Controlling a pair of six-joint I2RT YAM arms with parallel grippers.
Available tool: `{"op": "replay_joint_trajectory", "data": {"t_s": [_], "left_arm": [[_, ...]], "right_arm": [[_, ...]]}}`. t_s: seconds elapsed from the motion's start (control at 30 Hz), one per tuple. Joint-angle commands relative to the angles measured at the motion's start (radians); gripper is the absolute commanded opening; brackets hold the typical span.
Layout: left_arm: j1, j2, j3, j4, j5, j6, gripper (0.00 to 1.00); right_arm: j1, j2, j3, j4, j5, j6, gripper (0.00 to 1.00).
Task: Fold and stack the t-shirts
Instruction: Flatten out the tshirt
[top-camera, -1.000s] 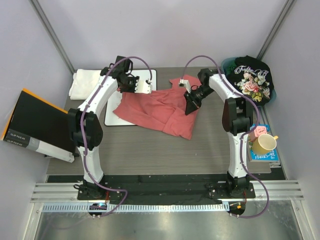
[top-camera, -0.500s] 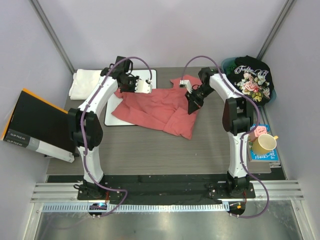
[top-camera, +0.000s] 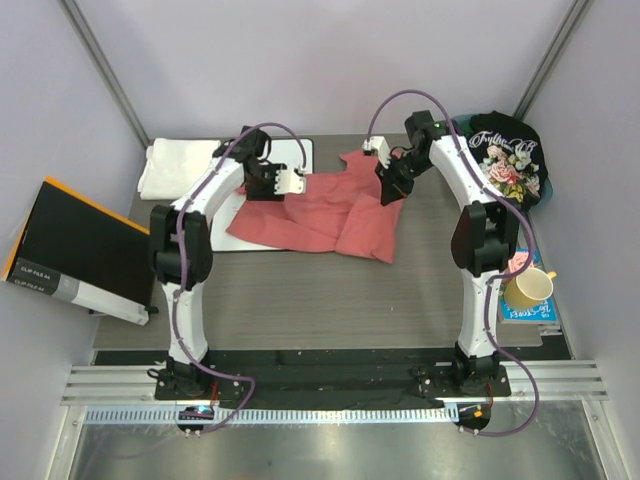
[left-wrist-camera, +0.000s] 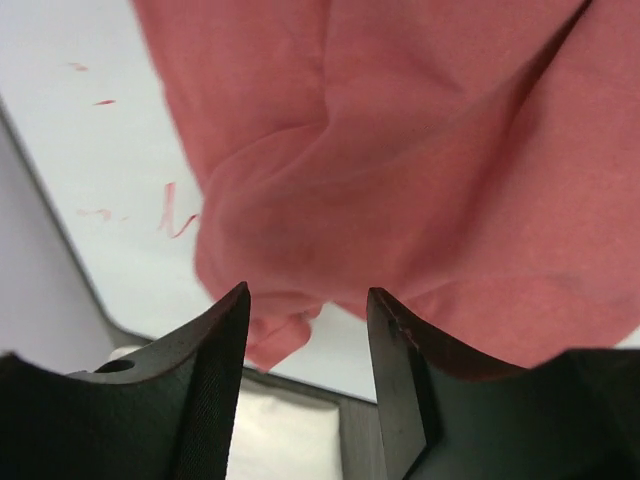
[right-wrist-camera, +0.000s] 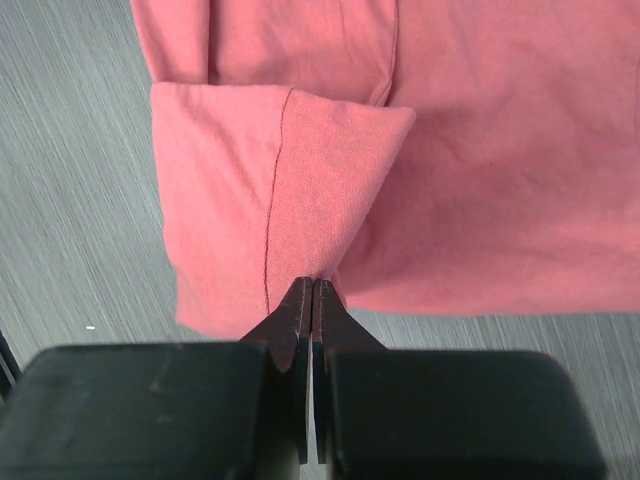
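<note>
Clearly the right hand (right-wrist-camera: 313, 287) pinches the red shirt (top-camera: 320, 215). Left hand (left-wrist-camera: 308, 292) gapes above it, whiteboard (left-wrist-camera: 90, 160) half covered.

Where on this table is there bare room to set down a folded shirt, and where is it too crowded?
The widest bare patch is the near strip of the table, between the salmon t-shirt and the near edge. The far half is crowded: the whiteboard and the white t-shirt. The right edge holds a mug and the black t-shirt.
</note>
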Motion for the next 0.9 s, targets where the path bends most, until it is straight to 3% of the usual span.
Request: {"op": "replay_joint_trajectory", "data": {"t_s": [0.0, 0.13, 0.23, 0.27, 0.37, 0.6, 0.63, 0.67, 0.7, 0.87], "left_arm": [[0.033, 0.162, 0.117, 0.002, 0.037, -0.016, 0.52], [0.042, 0.264, 0.266, -0.053, 0.049, -0.013, 0.47], [0.041, 0.283, 0.299, -0.033, 0.06, -0.005, 0.36], [0.042, 0.283, 0.299, -0.023, 0.066, -0.007, 0.23], [0.042, 0.264, 0.286, -0.02, 0.075, -0.013, 0.0], [0.047, 0.177, 0.203, 0.005, 0.086, -0.034, 0.0], [0.047, 0.18, 0.2, 0.005, 0.083, -0.028, 0.05], [0.045, 0.186, 0.2, 0.004, 0.072, -0.027, 0.3], [0.047, 0.198, 0.203, 0.004, 0.068, -0.027, 0.36], [0.047, 0.244, 0.265, -0.026, 0.103, -0.034, 0.44]], "right_arm": [[-0.006, -0.078, -0.029, 0.015, 0.016, -0.026, 0.01], [-0.006, -0.09, -0.058, 0.024, 0.027, -0.029, 0.01], [-0.005, -0.092, -0.06, 0.025, 0.041, -0.033, 0.01], [-0.006, -0.092, -0.06, 0.025, 0.045, -0.035, 0.01], [-0.011, -0.095, -0.059, 0.025, 0.058, -0.041, 0.01], [-0.02, -0.086, -0.031, 0.03, 0.081, -0.052, 0.01], [-0.022, -0.083, -0.025, 0.03, 0.081, -0.053, 0.01], [-0.02, -0.08, -0.022, 0.032, 0.078, -0.053, 0.01], [-0.02, -0.075, -0.019, 0.03, 0.078, -0.055, 0.01], [-0.02, -0.073, -0.009, 0.032, 0.081, -0.057, 0.01]]}}
